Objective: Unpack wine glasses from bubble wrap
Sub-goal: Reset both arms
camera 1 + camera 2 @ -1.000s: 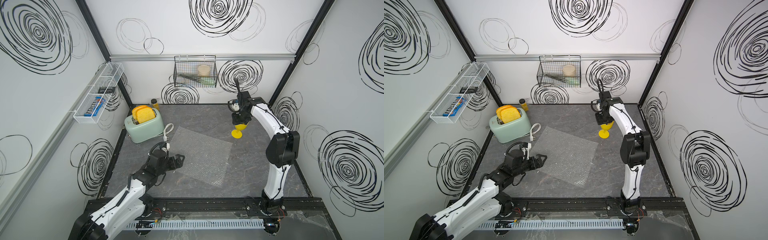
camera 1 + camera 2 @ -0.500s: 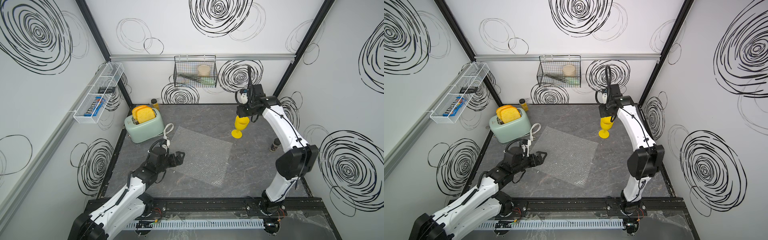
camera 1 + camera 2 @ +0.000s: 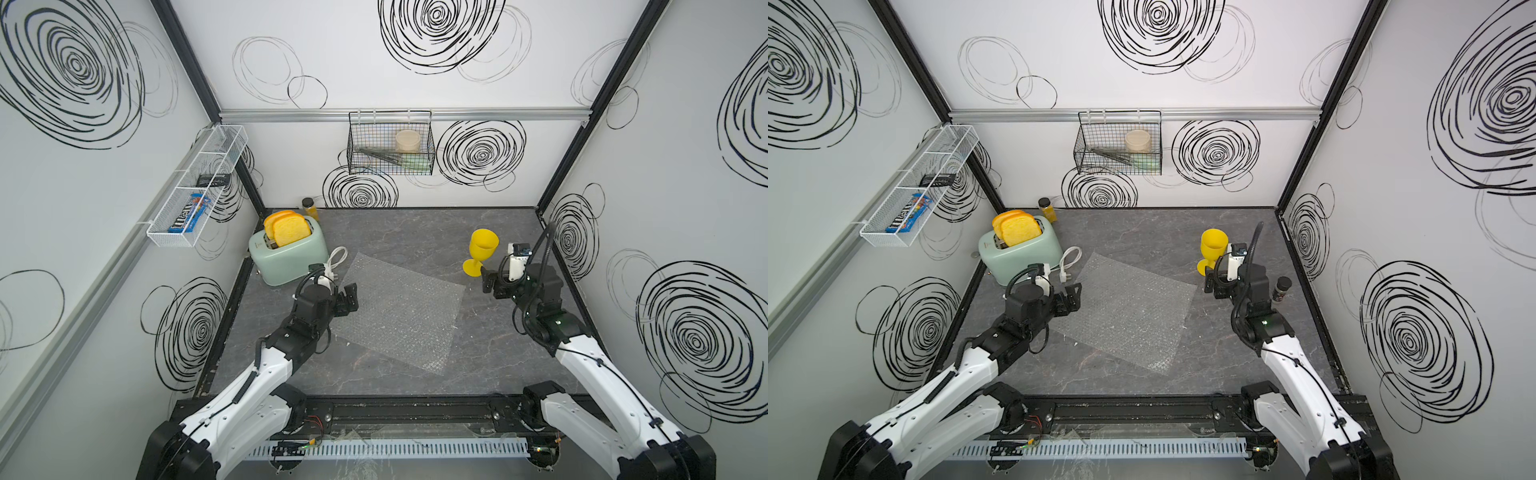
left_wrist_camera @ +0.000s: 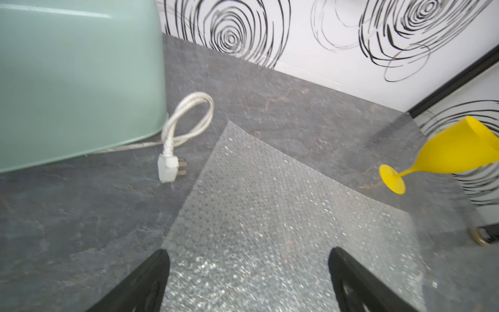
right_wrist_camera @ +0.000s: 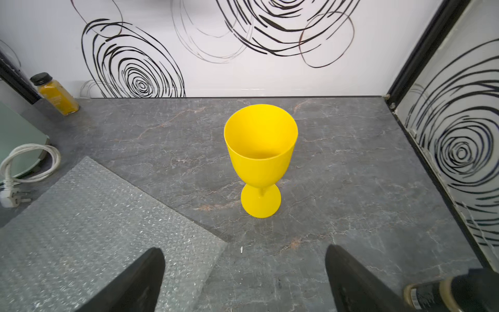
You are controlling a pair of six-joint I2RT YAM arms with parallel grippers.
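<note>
The yellow wine glass [image 3: 482, 251] [image 3: 1213, 249] stands upright on the grey floor at the right, free of the bubble wrap [image 3: 399, 307] [image 3: 1125, 311]. The wrap lies flat and spread out in the middle. My right gripper [image 3: 490, 282] [image 5: 244, 270] is open and empty, just on the near side of the glass [image 5: 260, 151] and not touching it. My left gripper [image 3: 349, 297] [image 4: 248, 270] hangs open over the wrap's left edge [image 4: 270, 216], with nothing between its fingers. The left wrist view shows the glass [image 4: 442, 156] far off.
A mint-green toaster [image 3: 289, 253] with toast slices stands at the back left, its white cord and plug [image 3: 334, 262] beside the wrap's corner. An orange jar [image 3: 309, 208] is in the back corner. A dark bottle [image 3: 1281, 289] stands by the right wall behind the right arm.
My right gripper has let go of the wine glass, opened wide and drawn back toward the front. The glass now stands alone. The left gripper has shifted only slightly.
</note>
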